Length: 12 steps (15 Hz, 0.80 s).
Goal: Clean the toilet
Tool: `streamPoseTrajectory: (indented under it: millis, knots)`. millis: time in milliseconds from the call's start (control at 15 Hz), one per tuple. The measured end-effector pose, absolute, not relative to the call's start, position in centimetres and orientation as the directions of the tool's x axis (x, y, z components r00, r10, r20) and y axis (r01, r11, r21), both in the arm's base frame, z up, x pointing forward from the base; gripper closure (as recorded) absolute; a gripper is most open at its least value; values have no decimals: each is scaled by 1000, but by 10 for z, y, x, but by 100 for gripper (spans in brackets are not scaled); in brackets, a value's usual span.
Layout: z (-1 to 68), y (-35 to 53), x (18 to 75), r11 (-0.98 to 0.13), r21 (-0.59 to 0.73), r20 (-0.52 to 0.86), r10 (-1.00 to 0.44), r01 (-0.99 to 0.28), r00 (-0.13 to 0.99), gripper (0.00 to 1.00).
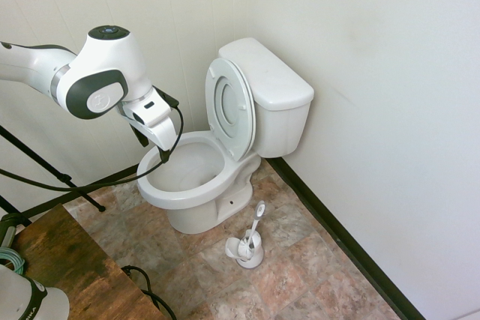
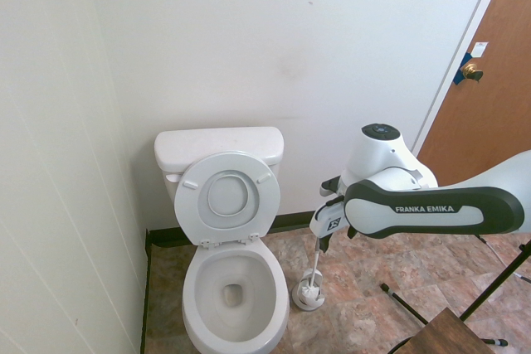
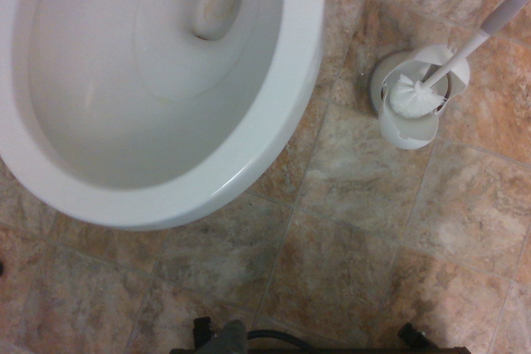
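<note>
White toilet (image 1: 196, 177) stands in the corner against the wall, seat and lid up, bowl bare. Cleaning looks unstarted: the brush (image 1: 253, 224) sits in its holder (image 1: 246, 251) on the tiles beside the bowl. The gripper (image 1: 163, 154) hangs above the floor beside the bowl; whether it is open or holding anything I cannot tell. The floor around the holder is open, with a wall close behind.

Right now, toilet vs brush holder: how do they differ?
The toilet is far larger than the brush holder. The toilet stands against the wall with its seat raised against the tank; the brush holder sits on the open tile floor beside it. The toilet bowl holds nothing visible; the holder has a brush standing in it. Both are white.
</note>
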State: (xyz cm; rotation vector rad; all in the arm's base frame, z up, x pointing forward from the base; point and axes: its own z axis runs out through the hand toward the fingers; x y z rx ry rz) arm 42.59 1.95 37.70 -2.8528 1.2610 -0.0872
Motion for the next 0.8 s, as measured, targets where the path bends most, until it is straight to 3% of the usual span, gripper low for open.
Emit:
streamPoseTrajectory:
  millis: [333, 800]
  knots:
    - [374, 2, 445, -634, -44, 36, -773, -772, 633, 0]
    - [312, -55, 535, -466, -22, 34, -884, -884, 466, 0]
